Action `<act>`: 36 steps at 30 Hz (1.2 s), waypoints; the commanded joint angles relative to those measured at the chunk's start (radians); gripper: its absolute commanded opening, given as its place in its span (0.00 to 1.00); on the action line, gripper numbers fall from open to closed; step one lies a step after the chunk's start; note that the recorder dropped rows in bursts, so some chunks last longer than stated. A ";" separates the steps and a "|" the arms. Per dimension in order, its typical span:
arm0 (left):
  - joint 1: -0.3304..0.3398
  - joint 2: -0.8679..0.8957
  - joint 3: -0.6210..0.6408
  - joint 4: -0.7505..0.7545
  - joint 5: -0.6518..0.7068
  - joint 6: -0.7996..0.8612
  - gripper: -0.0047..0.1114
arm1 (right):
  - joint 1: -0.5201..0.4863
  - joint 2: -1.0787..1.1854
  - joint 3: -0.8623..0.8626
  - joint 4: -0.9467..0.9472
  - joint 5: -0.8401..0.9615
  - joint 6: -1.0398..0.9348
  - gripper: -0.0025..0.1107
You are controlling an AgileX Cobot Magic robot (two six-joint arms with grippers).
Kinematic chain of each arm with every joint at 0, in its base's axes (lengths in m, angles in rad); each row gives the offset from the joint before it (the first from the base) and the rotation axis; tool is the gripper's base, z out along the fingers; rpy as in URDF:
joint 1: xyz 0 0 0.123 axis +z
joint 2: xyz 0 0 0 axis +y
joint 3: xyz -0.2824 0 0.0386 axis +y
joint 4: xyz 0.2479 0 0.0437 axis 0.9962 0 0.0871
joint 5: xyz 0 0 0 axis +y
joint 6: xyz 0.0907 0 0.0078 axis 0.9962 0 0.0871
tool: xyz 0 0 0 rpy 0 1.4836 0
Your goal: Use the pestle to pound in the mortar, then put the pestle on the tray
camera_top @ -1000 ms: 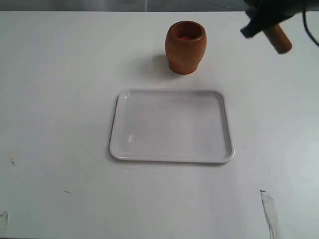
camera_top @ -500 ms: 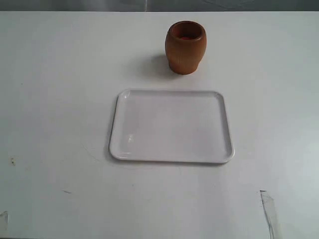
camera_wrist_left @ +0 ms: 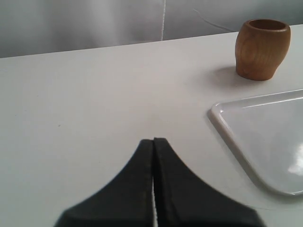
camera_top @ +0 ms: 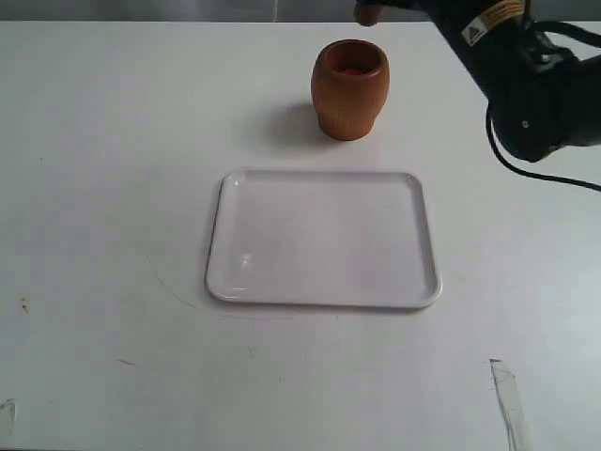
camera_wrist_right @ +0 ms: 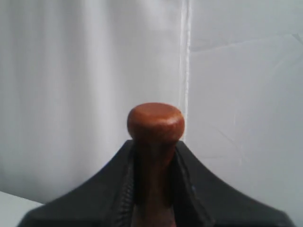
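The brown barrel-shaped mortar (camera_top: 349, 89) stands upright on the table, just beyond the white tray (camera_top: 324, 240). My right arm (camera_top: 526, 85) reaches in from the upper right. A dark end of the pestle (camera_top: 368, 13) shows at the top edge, above and slightly right of the mortar. In the right wrist view my right gripper (camera_wrist_right: 154, 149) is shut on the pestle (camera_wrist_right: 155, 124), its small knob sticking out past the fingertips. My left gripper (camera_wrist_left: 153, 141) is shut with nothing in it, low over the table, left of the tray (camera_wrist_left: 265, 137) and short of the mortar (camera_wrist_left: 262, 49).
The table is white and bare around the tray. A grey backdrop runs along its far edge. A strip of clear tape lies on the table near the front right. The tray holds nothing.
The right arm, seen at the top right with the pestle one second ago, left the view half a second ago. It is now back, with the pestle end above the mortar.
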 commanded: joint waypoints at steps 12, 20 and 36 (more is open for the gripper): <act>-0.008 -0.001 0.001 -0.007 -0.003 -0.008 0.04 | -0.017 0.252 -0.185 -0.105 0.152 0.027 0.02; -0.008 -0.001 0.001 -0.007 -0.003 -0.008 0.04 | -0.017 0.346 -0.185 -0.073 0.133 0.048 0.02; -0.008 -0.001 0.001 -0.007 -0.003 -0.008 0.04 | -0.017 -0.015 -0.185 -0.115 0.134 -0.010 0.02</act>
